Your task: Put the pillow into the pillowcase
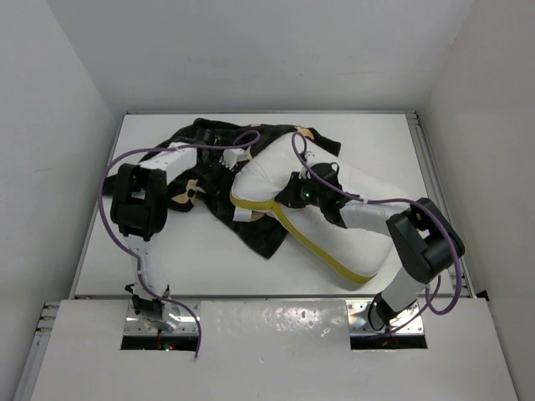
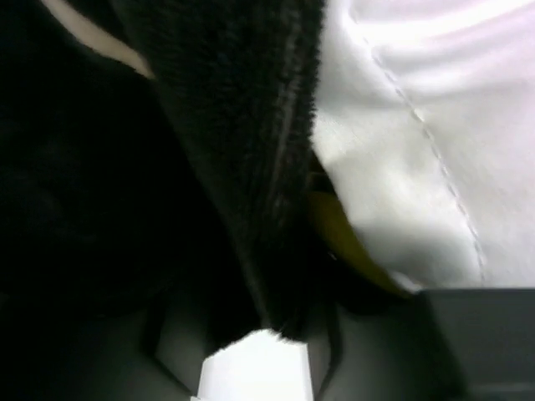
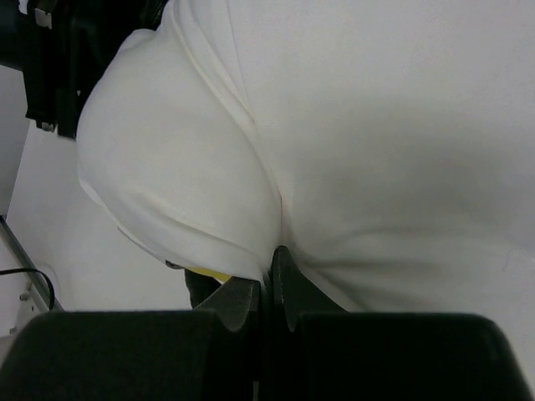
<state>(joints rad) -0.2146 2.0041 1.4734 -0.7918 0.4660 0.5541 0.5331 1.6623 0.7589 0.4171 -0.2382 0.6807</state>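
The white pillow (image 1: 355, 225) lies slanted across the table's middle and right, its yellow piping (image 1: 322, 251) showing along the near side. Its upper left end meets the crumpled black pillowcase (image 1: 205, 134) with tan motifs. My right gripper (image 1: 290, 196) is shut, pinching a fold of the pillow's cloth (image 3: 334, 125) between its fingertips (image 3: 269, 267). My left gripper (image 1: 227, 159) sits at the pillowcase's edge beside the pillow. In the left wrist view a black pillowcase fold (image 2: 238, 142) hangs between the parted jaws (image 2: 276, 338), with pillow (image 2: 418, 125) and piping (image 2: 338, 234) just to its right.
The white table (image 1: 184, 259) is boxed in by white walls on the left, back and right. Purple cables (image 1: 104, 200) loop over both arms. The right arm's elbow (image 1: 422, 238) hangs over the pillow's near right end. A white patch (image 2: 255, 368) shows under the left jaws.
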